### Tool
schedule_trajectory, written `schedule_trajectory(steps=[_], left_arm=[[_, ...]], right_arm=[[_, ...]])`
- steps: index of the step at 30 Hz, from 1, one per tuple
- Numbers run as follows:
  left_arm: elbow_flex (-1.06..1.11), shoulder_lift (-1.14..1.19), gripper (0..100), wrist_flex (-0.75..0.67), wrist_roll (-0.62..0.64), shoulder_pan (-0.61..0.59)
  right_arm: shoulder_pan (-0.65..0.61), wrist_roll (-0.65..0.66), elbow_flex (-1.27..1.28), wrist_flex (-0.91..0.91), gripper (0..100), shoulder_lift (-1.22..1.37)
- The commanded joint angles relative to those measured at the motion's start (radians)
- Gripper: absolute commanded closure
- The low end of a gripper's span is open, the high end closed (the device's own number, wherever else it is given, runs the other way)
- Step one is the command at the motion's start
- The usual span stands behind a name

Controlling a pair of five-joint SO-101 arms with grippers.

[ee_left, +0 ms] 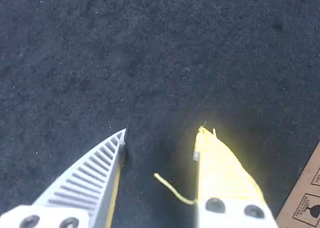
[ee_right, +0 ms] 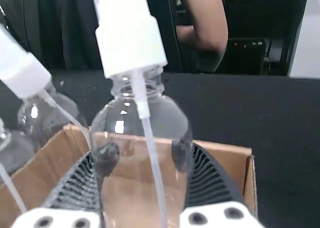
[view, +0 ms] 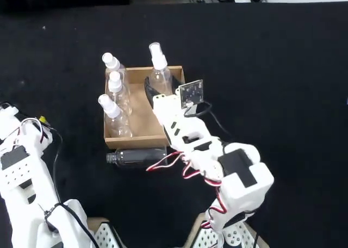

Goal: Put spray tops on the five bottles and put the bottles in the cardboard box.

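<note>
While black counter (view: 272, 57) carries everything, cardboard box (view: 136, 142) sits mid-counter, three capped bottles (view: 118, 123) upright along one side. Right pincer (ee_right: 142, 155) clamped on belly of fourth capped bottle (ee_right: 140, 123), at box's far corner. Fifth bottle (view: 138, 157), uncapped, lies just outside box front wall. Left pincer (ee_left: 163, 132) apart over bare counter. Likely handling: thin clear plastic, light, slick, squashable; hold belly gently, never spray top (ee_right: 127, 33).
</note>
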Motion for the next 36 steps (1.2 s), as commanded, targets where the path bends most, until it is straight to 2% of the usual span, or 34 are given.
schedule_trajectory(steps=[1, 8, 13, 16, 20, 22, 24, 28, 31, 34, 36], left_arm=[[-0.007, -0.032, 80, -0.014, 0.008, -0.008], [-0.007, -0.026, 80, -0.020, 0.008, -0.008], [-0.007, -0.025, 80, -0.020, 0.008, -0.008], [-0.005, -0.023, 80, -0.020, 0.008, -0.008], [0.022, -0.032, 80, -0.043, 0.008, -0.008], [0.044, -0.034, 80, -0.083, 0.008, -0.008], [0.062, -0.034, 80, -0.123, 0.008, -0.008], [0.074, -0.034, 80, -0.146, 0.008, -0.008], [0.074, -0.034, 80, -0.143, 0.008, -0.008], [0.074, -0.034, 80, -0.143, 0.008, -0.008], [0.074, -0.031, 80, -0.144, 0.008, -0.008]], right_arm=[[-0.020, 0.002, -0.091, -0.029, 98.7, 0.024], [0.015, 0.000, 0.001, -0.143, 98.8, -0.093], [0.104, 0.000, 0.085, -0.018, 98.8, -0.367], [0.233, 0.000, 0.091, 0.186, 98.8, -0.579], [0.505, 0.023, 0.013, 0.624, 98.8, -0.788], [0.655, 0.135, -0.062, 0.801, 98.8, -0.823], [0.766, 0.238, -0.111, 0.875, 98.8, -0.806], [0.888, 0.265, -0.102, 0.779, 98.8, -0.665], [0.957, 0.215, -0.068, 0.594, 98.8, -0.516], [0.985, 0.172, -0.036, 0.411, 98.8, -0.403], [0.970, 0.169, -0.027, 0.394, 98.8, -0.383]])
